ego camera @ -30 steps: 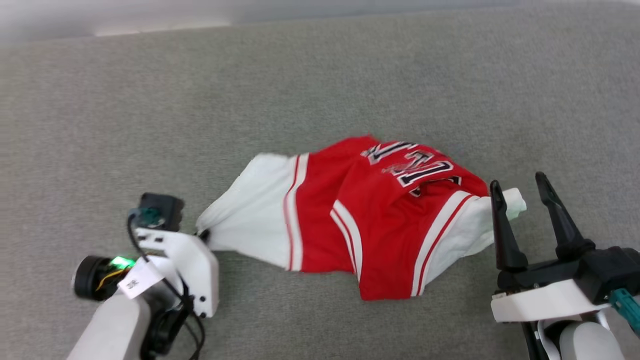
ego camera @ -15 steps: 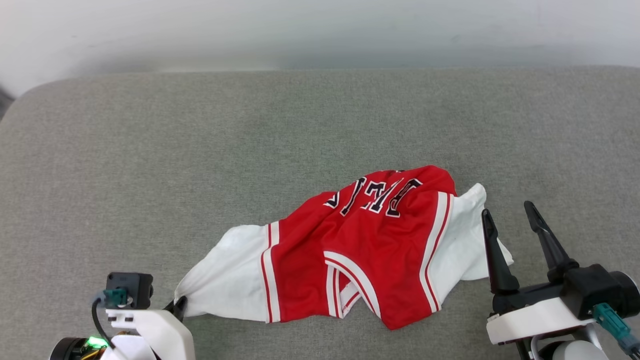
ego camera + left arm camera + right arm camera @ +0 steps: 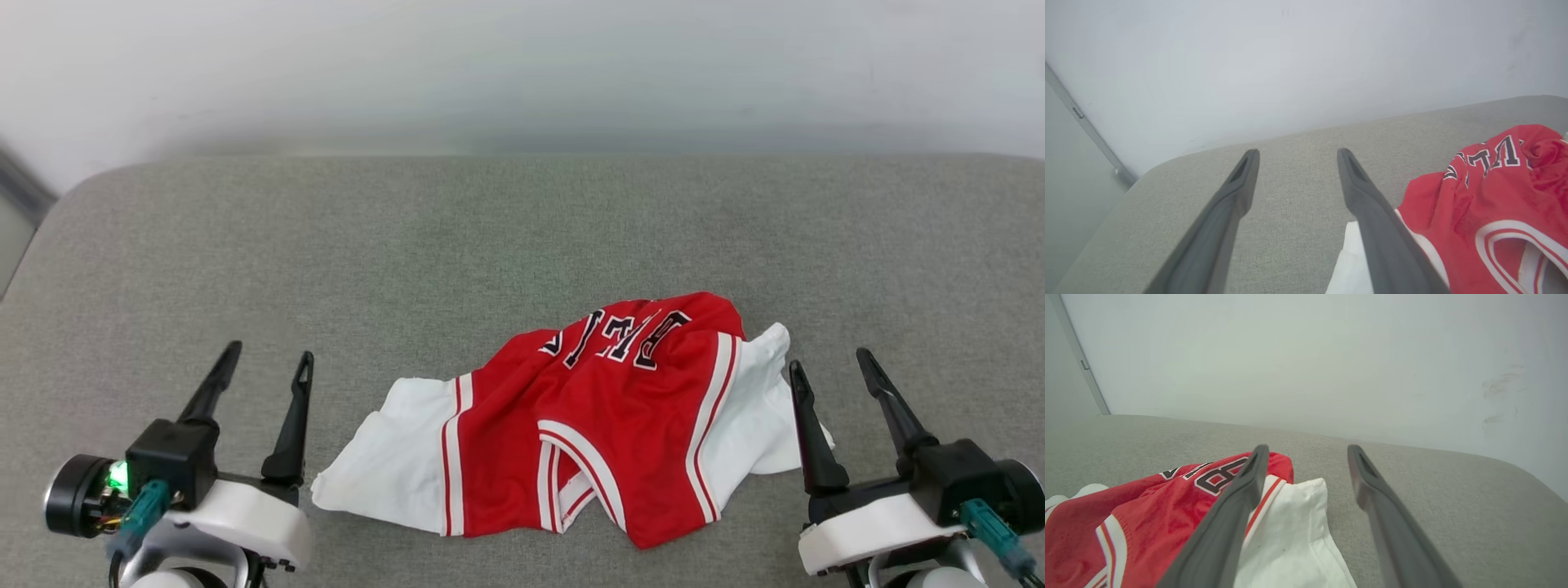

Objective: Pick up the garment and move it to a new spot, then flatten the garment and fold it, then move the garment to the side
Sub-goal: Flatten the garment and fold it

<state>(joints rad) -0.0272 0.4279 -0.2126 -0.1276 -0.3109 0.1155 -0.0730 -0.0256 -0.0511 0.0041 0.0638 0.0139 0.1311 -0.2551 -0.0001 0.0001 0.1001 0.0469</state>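
Observation:
The garment [image 3: 604, 425] is a red shirt with white sleeves, striped trim and black lettering, lying crumpled on the grey cushioned surface [image 3: 490, 229], right of centre and near the front. My left gripper [image 3: 269, 355] stands open at the lower left, a little left of the garment's white sleeve end and apart from it. At the lower right my right gripper [image 3: 829, 359] is open too, its left finger over the other white sleeve. The left wrist view has the garment [image 3: 1494, 204] to the right of the open fingers. In the right wrist view the garment [image 3: 1167, 514] lies lower left.
A pale wall [image 3: 522, 73] runs behind the grey surface. The surface's rounded left corner [image 3: 73, 196] and edge are at the back left, away from my left arm. Bare grey fabric stretches behind and to both sides of the garment.
My left gripper has let go of the white sleeve end, opened, and turned its fingers up. The head camera has tilted, so the wall now shows. The sleeve lies loose.

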